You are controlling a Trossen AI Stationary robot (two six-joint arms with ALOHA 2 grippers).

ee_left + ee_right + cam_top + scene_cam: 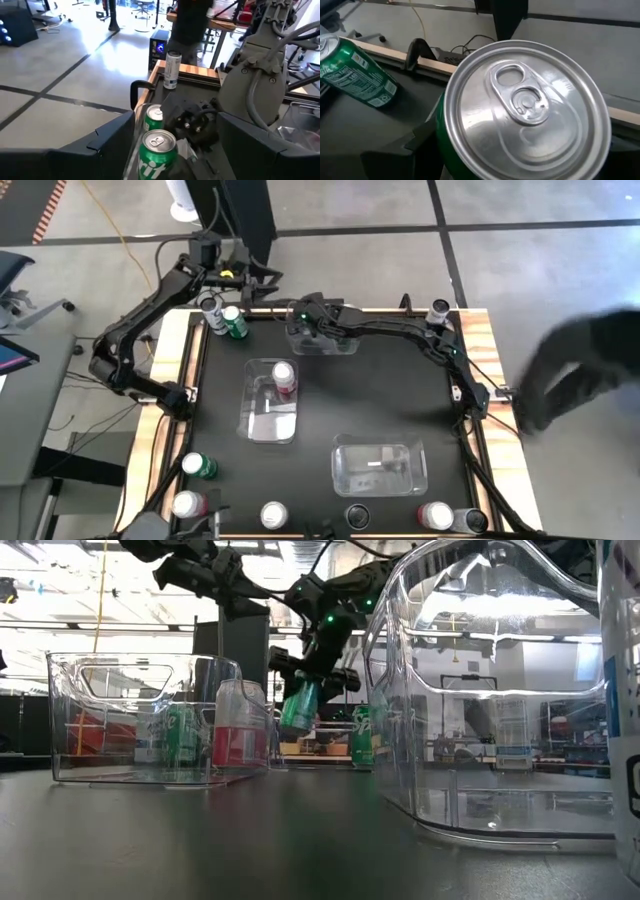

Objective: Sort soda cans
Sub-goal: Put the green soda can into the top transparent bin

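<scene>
Two grippers were recorded near the clear back bin (322, 345). To its left, the left gripper (245, 280) was set with fingers spread, grasping nothing, beside a standing green can (235, 323). Over the bin, the right gripper (305, 315) was clenched on the side wall of a second green can (525, 115), carried tilted. This can was judged light, thin-walled aluminium, smooth, slippery and easily dented. A moderate mid-body grip was advised, clear of the rimmed silver top and pull tab. Right of the bin, another can (438, 310) stood well apart.
</scene>
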